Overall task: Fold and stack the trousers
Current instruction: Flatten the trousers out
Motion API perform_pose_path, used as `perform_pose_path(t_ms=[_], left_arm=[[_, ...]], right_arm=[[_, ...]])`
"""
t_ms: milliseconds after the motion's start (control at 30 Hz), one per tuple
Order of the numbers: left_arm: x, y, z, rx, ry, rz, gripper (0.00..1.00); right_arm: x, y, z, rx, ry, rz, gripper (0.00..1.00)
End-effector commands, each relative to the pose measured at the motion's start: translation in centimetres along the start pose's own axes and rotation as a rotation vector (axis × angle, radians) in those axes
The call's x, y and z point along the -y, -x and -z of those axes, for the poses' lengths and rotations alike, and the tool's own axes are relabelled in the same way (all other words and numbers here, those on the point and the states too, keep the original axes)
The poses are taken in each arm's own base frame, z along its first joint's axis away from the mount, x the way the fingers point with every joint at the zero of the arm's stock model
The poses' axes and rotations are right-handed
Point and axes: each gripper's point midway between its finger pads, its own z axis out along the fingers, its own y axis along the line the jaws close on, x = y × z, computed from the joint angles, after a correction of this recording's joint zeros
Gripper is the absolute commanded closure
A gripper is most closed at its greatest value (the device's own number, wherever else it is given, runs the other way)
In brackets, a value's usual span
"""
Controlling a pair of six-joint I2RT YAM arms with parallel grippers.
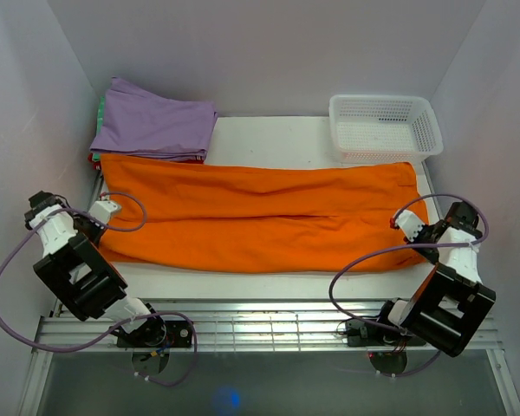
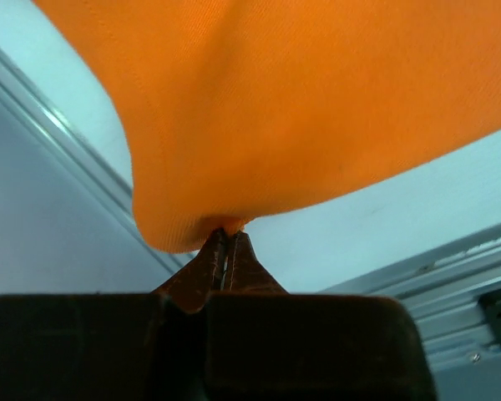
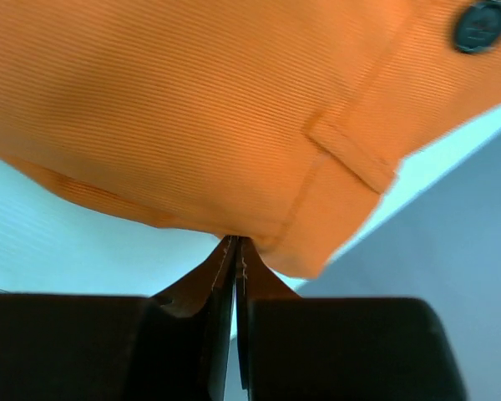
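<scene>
The orange trousers (image 1: 260, 217) lie flat across the white surface (image 1: 269, 132), just on the arm-base side of the white mesh basket (image 1: 342, 130). Their waist end sits directly below the basket and the cloth stretches away from it toward the left, almost to the far side of the surface. A long line runs along the middle of the cloth, parallel to the basket's near rim. The right claw (image 1: 405, 221) is at the trousers' end nearest the basket. In the right wrist view the right claw (image 3: 236, 246) has its fingers pressed together on the orange edge, close to a belt loop (image 3: 351, 154), with a dark button (image 3: 480, 25) further off. The left claw (image 1: 107, 211) is at the opposite end, well apart from the basket. The left wrist view shows the left claw (image 2: 225, 238) pinched tight on a rounded fold of the cloth, which bulges above its tips. A folded lilac garment (image 1: 156, 126) sits level with the basket at the far left, its near edge touching the trousers; other coloured cloth peeks from beneath it.
</scene>
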Motion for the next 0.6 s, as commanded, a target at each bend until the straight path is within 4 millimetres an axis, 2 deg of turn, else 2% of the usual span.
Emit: perform_pose_path(t_ms=[0, 33, 133, 167, 200, 233, 267, 333, 367, 400, 433, 467, 500, 567], left_arm=[[-0.1, 0.3, 3.8, -0.018, -0.04, -0.175, 1.0], [-0.3, 0.2, 4.1, -0.023, -0.056, -0.198, 1.0], [-1.5, 0.3, 5.8, -0.03, -0.064, -0.266, 1.0], [-1.8, 0.2, 5.7, -0.033, -0.088, -0.274, 1.0], [-2.3, 0.6, 6.6, -0.035, -0.096, -0.284, 1.0], [-2.5, 0.7, 6.7, -0.03, -0.114, -0.297, 1.0], [-2.7, 0.7, 6.3, -0.028, -0.146, -0.281, 1.0], [-3.7, 1.1, 6.4, -0.034, -0.134, -0.293, 1.0], [-3.9, 1.0, 6.1, -0.044, -0.141, -0.291, 1.0], [-4.0, 1.0, 5.7, -0.05, -0.155, -0.289, 1.0], [-4.0, 0.9, 5.5, -0.055, -0.162, -0.284, 1.0], [-3.9, 0.9, 5.4, -0.058, -0.167, -0.275, 1.0], [-3.7, 0.9, 5.1, -0.058, -0.177, -0.274, 1.0], [-3.2, 1.0, 4.8, -0.052, -0.19, -0.264, 1.0]], right_arm=[[3.4, 0.5, 2.2, 0.014, -0.058, -0.015, 0.92], [4.9, 0.7, 3.0, 0.017, -0.079, -0.008, 0.92], [5.9, 0.1, 3.7, 0.013, -0.054, -0.032, 0.92], [7.4, 0.3, 4.6, 0.015, -0.079, -0.026, 0.92], [7.6, 0.1, 4.8, 0.015, -0.07, -0.039, 0.92], [7.8, 0.0, 4.5, 0.014, -0.049, -0.043, 0.92], [8.6, 0.2, 5.1, 0.017, -0.056, -0.038, 0.92], [7.5, 0.7, 5.1, 0.042, 0.021, -0.046, 0.92], [7.0, 1.0, 5.3, 0.052, 0.051, -0.025, 0.84], [6.5, 1.4, 5.7, 0.071, 0.08, -0.013, 0.6], [4.7, 1.6, 6.2, 0.077, 0.143, -0.01, 0.47], [4.2, 1.6, 6.4, 0.081, 0.15, 0.028, 0.31], [2.5, 1.5, 5.8, 0.083, 0.183, 0.053, 0.27], [1.5, 1.4, 6.3, 0.081, 0.131, 0.136, 0.26]])
